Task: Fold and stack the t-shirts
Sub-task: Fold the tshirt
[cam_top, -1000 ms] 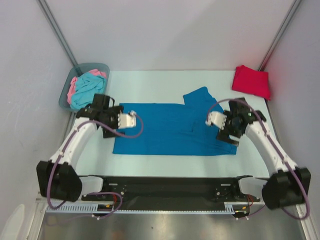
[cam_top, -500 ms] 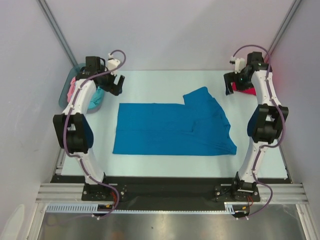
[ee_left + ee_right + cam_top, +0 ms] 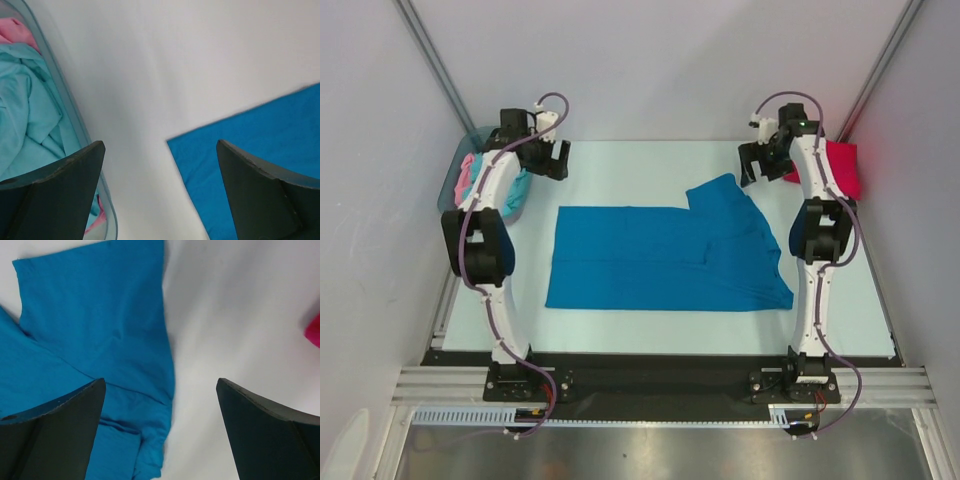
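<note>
Hands, left (image 3: pixel 552 160) and right (image 3: pixel 761 160): both spread wide, holding nothing
Left hand hangs above the far left part of the worktop (image 3: pixel 650 165), between the grey-blue bin (image 3: pixel 447 196) and the far left corner of the blue t-shirt (image 3: pixel 660 258); right hand hangs above the far right part, over the blue sleeve that points to the far edge. Blue t-shirt: laid flat mid-worktop, touched by neither hand, creased and overlapped along its right side. Red t-shirt (image 3: pixel 842 168): folded into a flat rectangle at the far right corner, apart from the blue one. Turquoise t-shirt (image 3: pixel 25 115) and pink t-shirt (image 3: pixel 15 30): crumpled together inside the bin at the far left corner
</note>
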Controlling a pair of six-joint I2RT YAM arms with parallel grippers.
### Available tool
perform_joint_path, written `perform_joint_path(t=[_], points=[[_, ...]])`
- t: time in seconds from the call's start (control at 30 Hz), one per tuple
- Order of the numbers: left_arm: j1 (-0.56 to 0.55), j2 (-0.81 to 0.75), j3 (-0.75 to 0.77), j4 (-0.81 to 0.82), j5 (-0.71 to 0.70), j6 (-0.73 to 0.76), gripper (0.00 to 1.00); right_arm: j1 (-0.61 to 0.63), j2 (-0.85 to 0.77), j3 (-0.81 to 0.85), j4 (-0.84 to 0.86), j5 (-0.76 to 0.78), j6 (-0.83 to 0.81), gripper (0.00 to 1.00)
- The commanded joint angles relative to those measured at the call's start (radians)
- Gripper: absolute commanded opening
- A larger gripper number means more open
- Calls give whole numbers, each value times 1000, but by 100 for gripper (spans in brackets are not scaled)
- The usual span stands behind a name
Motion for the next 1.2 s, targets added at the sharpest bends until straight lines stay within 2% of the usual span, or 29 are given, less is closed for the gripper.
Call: perform_joint_path(t=[0.0,0.13,0.17,0.27,0.37,0.47,0.83,0.93,1.0,1.17], points=[[-59,37,68,41,-55,0,98,61,3,22,81,-14,9,100],[-82,106,130,46,-83,-3,96,87,29,34,237,68,51,100],[-84,114,140,46,-87,-8,96,95,37,40,280,88,57,95],[-100,135,157,47,-86,-5,94,118,71,51,328,130,60,90],[-123,138,131,50,-90,40,89,142,90,30,362,170,40,91],[-133,140,102,66,-95,57,89,145,107,16,394,182,29,91],[-133,148,15,51,-155,78,88,144,153,37,428,257,6,93],[-127,138,-20,46,-133,69,83,147,149,33,431,267,-3,94],[-120,131,-34,31,-103,63,75,145,141,23,428,273,-4,94],[-90,114,-54,-17,-66,-2,74,155,103,-29,422,287,-27,96]])
